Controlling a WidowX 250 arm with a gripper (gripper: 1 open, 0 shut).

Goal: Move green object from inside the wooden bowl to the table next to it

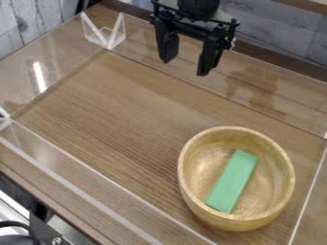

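Observation:
A flat bright green object [232, 180] lies lengthwise inside the round tan wooden bowl [192, 182], which sits at the near right of the brown wood-grain table [115, 115]. My gripper [186, 55] hangs at the far middle of the scene, well above and behind the bowl, pointing down. Its two dark fingers [166, 46] stand apart with nothing between them, so it is open.
Clear acrylic walls [52, 158] run along the table's edges, with a folded clear corner piece [102, 32] at the far left. Bare tabletop stretches to the left of and behind the bowl.

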